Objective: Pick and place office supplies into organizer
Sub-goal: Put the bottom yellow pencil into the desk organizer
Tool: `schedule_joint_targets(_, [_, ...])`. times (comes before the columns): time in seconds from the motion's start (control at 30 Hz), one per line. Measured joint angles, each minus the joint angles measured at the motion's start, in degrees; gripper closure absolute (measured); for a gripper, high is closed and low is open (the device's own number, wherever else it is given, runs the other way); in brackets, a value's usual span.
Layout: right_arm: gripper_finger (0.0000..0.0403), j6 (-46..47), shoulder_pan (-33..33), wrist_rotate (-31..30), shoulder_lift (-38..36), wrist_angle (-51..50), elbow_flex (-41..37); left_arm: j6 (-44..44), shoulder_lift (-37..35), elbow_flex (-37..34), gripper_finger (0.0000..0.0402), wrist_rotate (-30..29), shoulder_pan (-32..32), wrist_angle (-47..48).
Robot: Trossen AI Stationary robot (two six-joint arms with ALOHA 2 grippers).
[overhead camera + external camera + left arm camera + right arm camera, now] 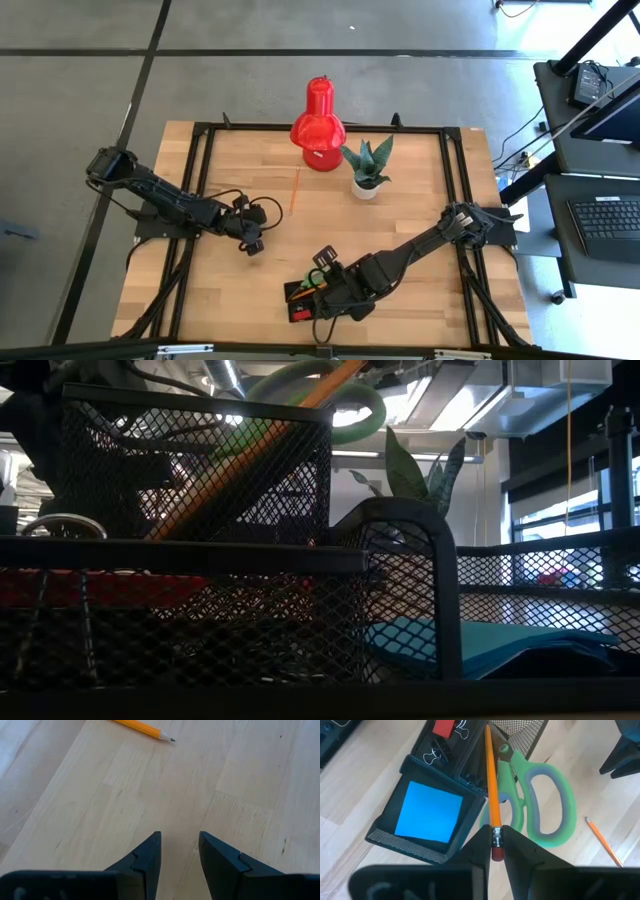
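- The right gripper (493,851) hangs over the organizer (427,854) at the near edge of the table (400,215), its fingers (479,845) set narrow around the eraser end of an orange pencil (491,795).
- That pencil stands on a slant, its far end down inside the organizer's tall mesh cup (520,731); I cannot tell whether the fingers truly pinch it or only bracket it.
- The green-handled scissors (540,802) stand in the same cup, handles up, right beside the pencil.
- A blue note pad (429,811) lies flat in the organizer's square mesh compartment.
- In the next compartment I see black clips (436,756) and a small red piece (443,727).
- From table height, the mesh walls (200,490) fill the view, with the pencil and a green handle loop (355,405) rising above the rim.
- The left gripper (179,851) sits low over bare wood on the left half of the table, fingers apart and holding nothing.
- A second orange pencil (142,728) lies loose on the wood ahead of the left gripper, well apart from the organizer; from above it shows as a thin orange line (296,190) near the table's middle.
- At the far side stand a big red lamp-like object (318,118) and, just beside it, a green plant in a white pot (367,170).
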State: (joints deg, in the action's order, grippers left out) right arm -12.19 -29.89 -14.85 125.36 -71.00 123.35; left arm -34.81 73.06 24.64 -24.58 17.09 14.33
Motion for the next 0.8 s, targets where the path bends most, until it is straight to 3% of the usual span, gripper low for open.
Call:
schedule_joint_targets(0.63, [0.0350, 1.31, 0.04, 1.44, -0.04, -0.60, 0.00, 0.00, 0.00, 0.00, 0.0276, 0.01, 0.00, 0.02])
schedule_joint_targets(0.8, [0.0310, 1.34, 0.04, 1.14, -0.04, -0.62, 0.00, 0.02, 0.00, 0.00, 0.0276, 0.00, 0.01, 0.02])
